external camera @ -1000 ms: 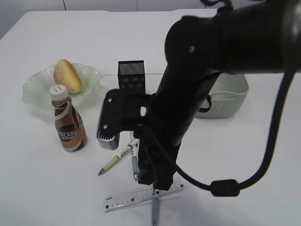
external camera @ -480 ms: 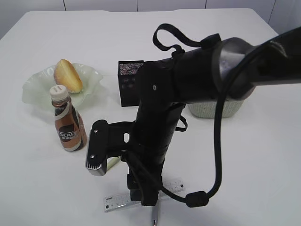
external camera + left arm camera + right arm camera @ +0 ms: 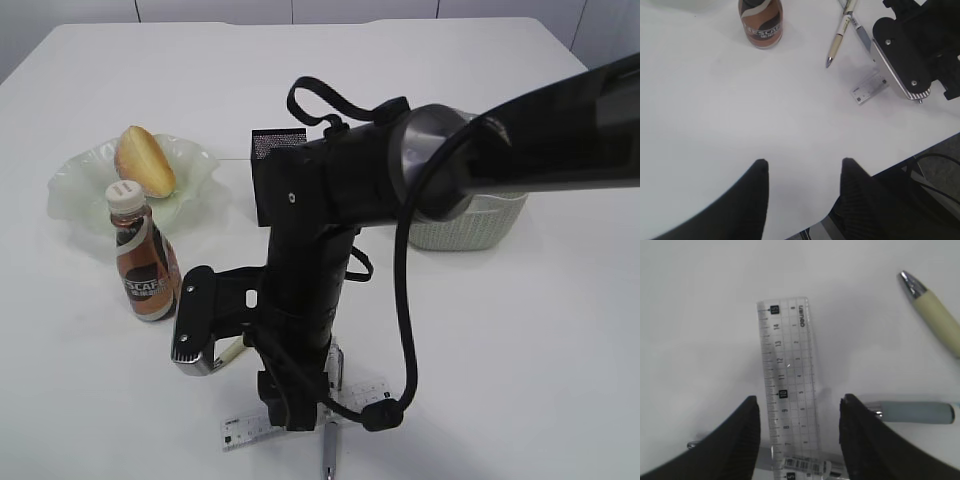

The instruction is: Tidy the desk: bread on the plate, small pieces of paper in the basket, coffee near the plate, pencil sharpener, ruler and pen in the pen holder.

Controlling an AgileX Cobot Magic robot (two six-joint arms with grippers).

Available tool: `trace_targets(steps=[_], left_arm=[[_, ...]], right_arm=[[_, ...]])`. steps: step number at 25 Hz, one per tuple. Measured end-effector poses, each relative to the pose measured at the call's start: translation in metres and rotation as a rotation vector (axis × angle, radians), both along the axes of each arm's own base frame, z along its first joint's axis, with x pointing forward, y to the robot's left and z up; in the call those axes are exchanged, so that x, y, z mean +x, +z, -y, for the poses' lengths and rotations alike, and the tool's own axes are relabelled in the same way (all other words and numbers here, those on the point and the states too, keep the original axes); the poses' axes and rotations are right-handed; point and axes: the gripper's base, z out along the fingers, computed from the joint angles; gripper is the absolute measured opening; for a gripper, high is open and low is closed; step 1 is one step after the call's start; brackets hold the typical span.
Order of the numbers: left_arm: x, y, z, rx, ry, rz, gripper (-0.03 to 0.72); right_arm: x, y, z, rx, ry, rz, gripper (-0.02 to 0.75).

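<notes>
A clear ruler (image 3: 790, 385) lies flat on the white table between the fingers of my open right gripper (image 3: 800, 410), which hangs just above it. In the exterior view the ruler's end (image 3: 245, 428) shows under the right arm (image 3: 320, 250). A cream pen (image 3: 935, 315) and a grey pen (image 3: 912, 411) lie behind the ruler. Bread (image 3: 143, 160) sits on the pale green plate (image 3: 70, 190). The coffee bottle (image 3: 145, 265) stands in front of the plate. My left gripper (image 3: 802, 167) is open and empty above the table's front edge. No pencil sharpener or paper pieces show.
The black pen holder (image 3: 278, 160) stands behind the right arm, partly hidden. A pale basket (image 3: 470, 225) stands at the right. Another grey pen (image 3: 327, 455) pokes out below the ruler. The left wrist view shows the bottle (image 3: 760, 22), the cream pen (image 3: 840, 35) and the ruler (image 3: 870, 87).
My right arm has swung down and to the left onto the ruler. It now hides most of the pens, and more of the basket shows.
</notes>
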Motion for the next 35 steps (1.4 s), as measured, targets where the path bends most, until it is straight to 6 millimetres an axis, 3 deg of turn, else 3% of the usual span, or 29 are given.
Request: trace_targets(steps=[24,35], left_arm=[[0.0,0.0,0.0,0.004,-0.008,0.002,0.344],[0.001,0.001,0.0,-0.001,-0.007,0.013,0.344]], right_arm=[[0.001,-0.004,0.004,-0.064,0.038,-0.002,0.381],[-0.002,-0.019,0.001,-0.086,0.047,-0.033,0.381]])
